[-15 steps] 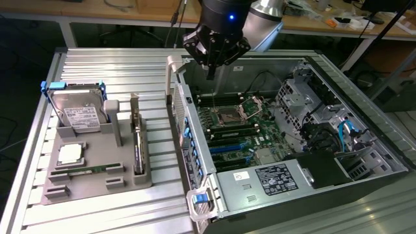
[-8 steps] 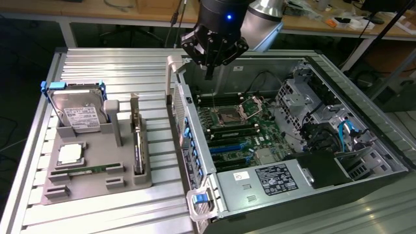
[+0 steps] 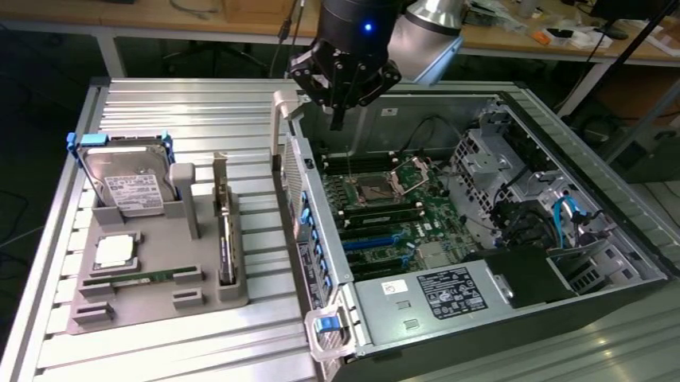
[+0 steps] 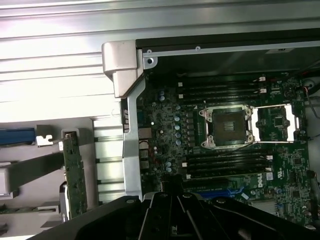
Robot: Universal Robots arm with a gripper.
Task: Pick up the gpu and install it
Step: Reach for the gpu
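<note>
End effector [image 3: 337,118] closed, gripping nothing, over open sheet-metal case [image 3: 301,191]. Thin flat gpu [image 3: 223,231] upright in grey moulded holder [image 3: 149,306], ribbed tabletop [image 3: 170,111].

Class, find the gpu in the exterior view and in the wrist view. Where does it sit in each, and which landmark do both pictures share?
Exterior view: the gpu stands on edge in the grey holder, to the exterior view's left of the open computer case.
Wrist view: the gpu stands on edge outside the case wall.
Shared landmark: the CPU socket.
</note>
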